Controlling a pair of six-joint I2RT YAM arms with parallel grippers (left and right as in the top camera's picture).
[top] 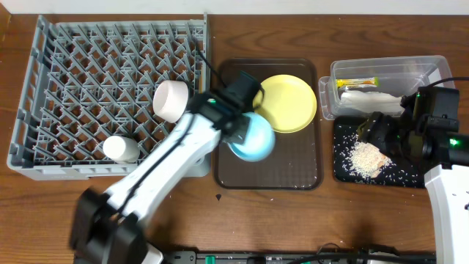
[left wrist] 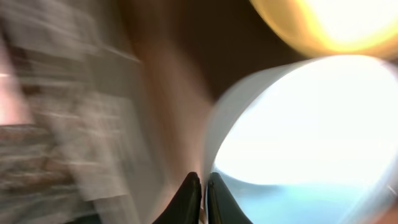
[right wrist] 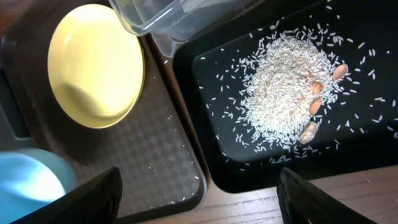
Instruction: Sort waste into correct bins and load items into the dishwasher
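Now the left hand (left wrist: 200, 198) is pressed together at the rim of the light blue bowl (left wrist: 298, 124), perhaps nipping it, above the brown serving tray (top: 293, 169); the right hand (right wrist: 199, 180) hangs spread over the rice scraps (right wrist: 280, 87) in the black tray (right wrist: 360, 155).

Overhead: fixed, straight down, far enough to take in the whole table (top: 220, 44), with rack (top: 73, 73) left, brown tray (top: 293, 161) centre, black tray (top: 344, 165) right. Left wrist: very close, motion-blurred, facing bowl (left wrist: 298, 155) and plate (left wrist: 336, 22). Right wrist: steeply down, moderately near, over the black tray and brown tray. All three views share plate and bowl.
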